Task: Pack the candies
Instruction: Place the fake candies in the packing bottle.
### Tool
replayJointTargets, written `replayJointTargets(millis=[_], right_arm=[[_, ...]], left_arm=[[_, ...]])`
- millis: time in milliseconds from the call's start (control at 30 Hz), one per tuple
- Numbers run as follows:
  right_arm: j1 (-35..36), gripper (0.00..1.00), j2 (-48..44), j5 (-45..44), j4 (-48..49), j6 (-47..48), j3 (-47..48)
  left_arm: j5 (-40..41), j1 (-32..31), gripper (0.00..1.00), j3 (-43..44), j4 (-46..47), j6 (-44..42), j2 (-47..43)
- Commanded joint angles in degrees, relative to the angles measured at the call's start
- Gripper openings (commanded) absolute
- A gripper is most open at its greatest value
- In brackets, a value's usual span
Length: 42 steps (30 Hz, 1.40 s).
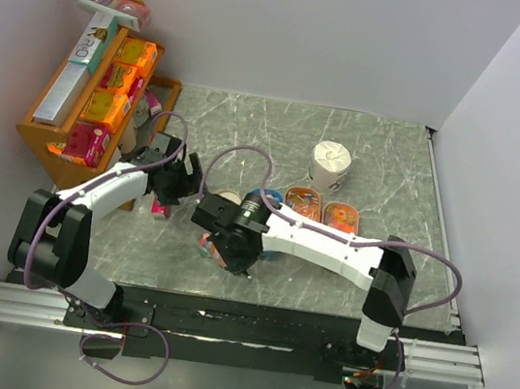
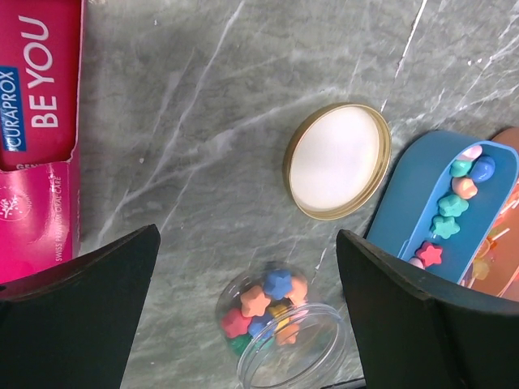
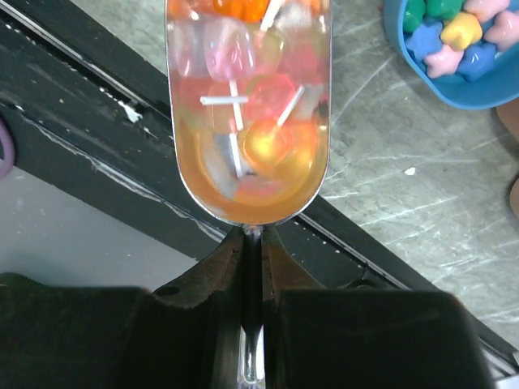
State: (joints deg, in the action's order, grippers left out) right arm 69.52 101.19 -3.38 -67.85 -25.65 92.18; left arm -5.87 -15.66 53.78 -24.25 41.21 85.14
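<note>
The candies (image 2: 268, 304) are small star-shaped sweets in mixed colours inside a clear little jar (image 2: 284, 344) lying on the marble. More candies (image 2: 450, 207) fill a blue scoop-shaped holder (image 2: 413, 203) to the right. My left gripper (image 2: 247, 239) hovers open behind and to the left of the jar, touching nothing; from above it (image 1: 175, 184) sits near the shelf. My right gripper (image 3: 253, 235) is shut on the thin handle of a rounded scoop (image 3: 247, 194) loaded with stick sweets. A blue bowl of star candies (image 3: 454, 36) lies beyond that scoop.
A gold-rimmed lid (image 2: 336, 160) lies flat by the jar. A pink Curaprox box (image 2: 36, 138) is at the left. Two orange trays (image 1: 321, 209), a white roll (image 1: 329, 166) and a wooden shelf (image 1: 34, 132) with boxes stand farther back. The black front rail (image 3: 81, 138) passes under the scoop.
</note>
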Motion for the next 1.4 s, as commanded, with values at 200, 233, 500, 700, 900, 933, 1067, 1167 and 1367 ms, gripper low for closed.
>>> replayJointTargets(millis=[200, 233, 500, 700, 900, 933, 1067, 1167, 1367], right_arm=[[-0.69, 0.00, 5.42, 2.23, -7.55, -0.37, 8.54], [-0.70, 0.00, 5.51, 2.50, -7.82, -0.45, 8.80], [-1.93, 0.00, 6.91, 5.22, -11.85, -0.63, 10.38], [-2.19, 0.00, 8.23, 6.28, -13.44, -0.89, 11.87], [-2.63, 0.00, 9.47, 6.63, -14.50, -1.25, 13.38], [-2.81, 0.00, 9.38, 6.89, -14.50, -1.42, 13.46], [-3.42, 0.00, 9.73, 7.15, -15.37, -1.77, 14.08], [-4.03, 0.00, 9.47, 8.99, -15.03, -1.42, 13.90], [-5.26, 0.00, 7.45, 12.60, -13.79, -1.33, 12.14]], left_arm=[[3.22, 0.28, 0.96, 0.54, 0.43, 0.98, -1.03], [3.49, 0.28, 0.97, 0.45, 0.43, 1.06, -1.29], [3.67, 0.28, 0.97, 0.97, -0.01, 1.33, -0.77], [3.41, 0.28, 0.97, 0.63, 0.26, 1.33, -1.21], [2.79, 0.28, 0.96, 0.63, 0.34, 1.24, -1.30], [2.79, 0.28, 0.96, 0.54, 0.43, 1.24, -1.38], [2.70, 0.28, 0.97, 0.54, 0.52, 1.24, -1.47], [2.44, 0.28, 0.96, 0.45, 0.61, 1.24, -1.56], [1.48, 0.28, 0.96, 0.01, 1.22, 1.68, -2.17]])
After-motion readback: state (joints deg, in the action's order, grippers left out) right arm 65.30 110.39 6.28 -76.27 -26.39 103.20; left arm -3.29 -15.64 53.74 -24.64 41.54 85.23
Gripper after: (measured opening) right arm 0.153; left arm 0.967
